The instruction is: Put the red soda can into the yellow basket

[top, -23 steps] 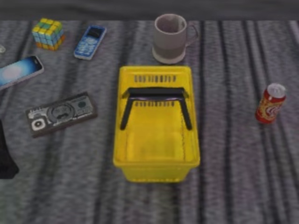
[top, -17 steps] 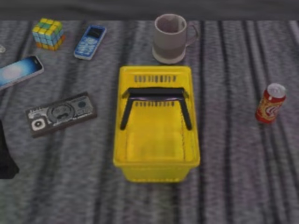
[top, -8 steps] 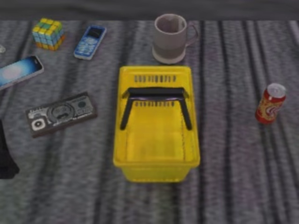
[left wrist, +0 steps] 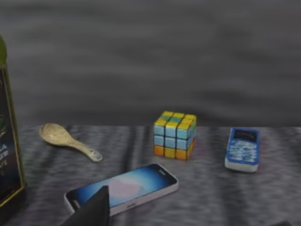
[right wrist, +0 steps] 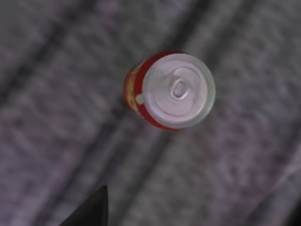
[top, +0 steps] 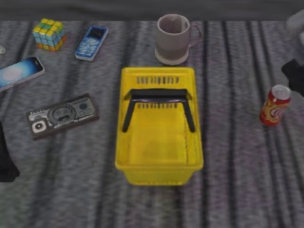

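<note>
The surface [top: 237, 180] is a grey striped cloth with soft folds. The red soda can [top: 274, 105], a small smooth cylinder with a silver top, stands upright at the right of the top view, its long axis vertical, well apart from the yellow basket [top: 159, 167], a slotted plastic rectangle in the centre with black handles [top: 157, 95] folded across it. The right gripper [top: 295, 71] shows only as a dark shape at the right edge, just above the can; whether it is open I cannot tell. The right wrist view looks straight down on the can's lid and pull tab. The left wrist view alone shows a pale spoon [left wrist: 68, 140], beside a colour cube [left wrist: 175, 134] and two phones. The left gripper [top: 5, 156] sits at the left edge, its opening not visible.
</note>
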You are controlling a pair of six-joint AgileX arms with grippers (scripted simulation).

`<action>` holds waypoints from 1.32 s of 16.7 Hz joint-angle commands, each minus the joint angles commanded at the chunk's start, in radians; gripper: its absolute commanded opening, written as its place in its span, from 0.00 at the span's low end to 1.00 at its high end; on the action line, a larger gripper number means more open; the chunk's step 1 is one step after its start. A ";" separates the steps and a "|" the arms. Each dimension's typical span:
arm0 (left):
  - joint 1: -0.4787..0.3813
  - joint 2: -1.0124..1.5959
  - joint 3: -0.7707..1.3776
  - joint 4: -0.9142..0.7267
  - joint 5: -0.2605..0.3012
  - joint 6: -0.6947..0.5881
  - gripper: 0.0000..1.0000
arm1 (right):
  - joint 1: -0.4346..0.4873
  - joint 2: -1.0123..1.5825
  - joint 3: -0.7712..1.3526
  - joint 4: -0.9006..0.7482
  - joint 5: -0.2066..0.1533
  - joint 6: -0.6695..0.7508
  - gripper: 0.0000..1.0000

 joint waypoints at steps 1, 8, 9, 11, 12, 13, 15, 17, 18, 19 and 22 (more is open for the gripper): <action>0.000 0.000 0.000 0.000 0.000 0.000 1.00 | 0.006 0.088 0.071 -0.047 0.001 -0.023 1.00; 0.000 0.000 0.000 0.000 0.000 0.000 1.00 | 0.040 0.464 0.373 -0.250 -0.003 -0.124 1.00; 0.000 0.000 0.000 0.000 0.000 0.000 1.00 | 0.042 0.476 0.382 -0.257 -0.003 -0.128 1.00; 0.000 0.000 0.000 0.000 0.000 0.000 1.00 | 0.042 0.478 0.384 -0.258 -0.003 -0.129 1.00; 0.000 0.000 0.000 0.000 0.000 0.000 1.00 | 0.042 0.478 0.384 -0.258 -0.003 -0.129 1.00; 0.000 0.000 0.000 0.000 0.000 0.000 1.00 | 0.042 0.478 0.384 -0.258 -0.003 -0.129 1.00; 0.000 0.000 0.000 0.000 0.000 0.000 1.00 | 0.038 0.477 0.378 -0.252 -0.003 -0.128 1.00; 0.000 0.000 0.000 0.000 0.000 0.000 1.00 | 0.041 0.485 0.349 -0.216 -0.003 -0.130 1.00; 0.000 0.000 0.000 0.000 0.000 0.000 1.00 | 0.042 0.492 0.329 -0.189 -0.003 -0.129 1.00; 0.000 0.000 0.000 0.000 0.000 0.000 1.00 | 0.042 0.500 0.307 -0.158 -0.003 -0.128 1.00; 0.000 0.000 0.000 0.000 0.000 0.000 1.00 | 0.043 0.519 0.256 -0.087 -0.003 -0.127 1.00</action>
